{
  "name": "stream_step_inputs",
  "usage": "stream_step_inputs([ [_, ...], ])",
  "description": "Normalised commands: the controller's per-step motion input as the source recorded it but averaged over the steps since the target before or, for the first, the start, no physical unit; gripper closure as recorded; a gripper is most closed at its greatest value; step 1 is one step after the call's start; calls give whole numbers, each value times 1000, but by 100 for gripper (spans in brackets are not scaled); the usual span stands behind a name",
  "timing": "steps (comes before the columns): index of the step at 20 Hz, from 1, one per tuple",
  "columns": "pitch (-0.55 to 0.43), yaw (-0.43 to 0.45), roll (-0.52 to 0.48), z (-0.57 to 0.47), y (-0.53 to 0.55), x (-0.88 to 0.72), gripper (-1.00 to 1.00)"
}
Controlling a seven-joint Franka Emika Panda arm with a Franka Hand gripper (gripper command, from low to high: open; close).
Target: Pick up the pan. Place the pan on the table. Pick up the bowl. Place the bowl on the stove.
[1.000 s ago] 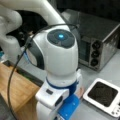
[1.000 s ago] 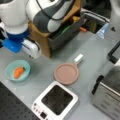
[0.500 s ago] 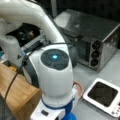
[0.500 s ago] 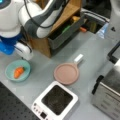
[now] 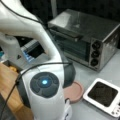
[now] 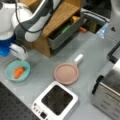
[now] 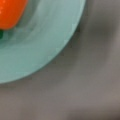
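The pan [image 6: 66, 73] rests on the table [image 6: 45, 65] beside the stove [image 6: 56, 101]. The gripper [image 6: 19, 53] sits at the bowl [image 6: 18, 71] rim; its opening state cannot be determined, apparently unloaded.

- You're looking at a white arm [image 5: 27, 30] with dark grey joint bands.
- A round blue light [image 5: 44, 81] is glowing on it.
- A black cable [image 6: 32, 27] is running alongside.

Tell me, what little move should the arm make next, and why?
Probably lower the hand a little onto the near rim of the bowl. The pan already lies on the table, the stove is bare, and the wrist view shows the bowl's rim just below.
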Motion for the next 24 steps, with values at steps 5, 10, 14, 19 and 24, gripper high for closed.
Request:
stream_step_inputs([
  [5, -11, 17, 229, -138, -170, 178, -100],
  [10, -69, 30, 203, -212, -120, 156, -100],
  [14, -97, 14, 221, -172, -70, 117, -100],
  [19, -116, 12, 237, -69, -39, 68, -100],
  [24, -122, 16, 251, -36, -42, 38, 100],
])
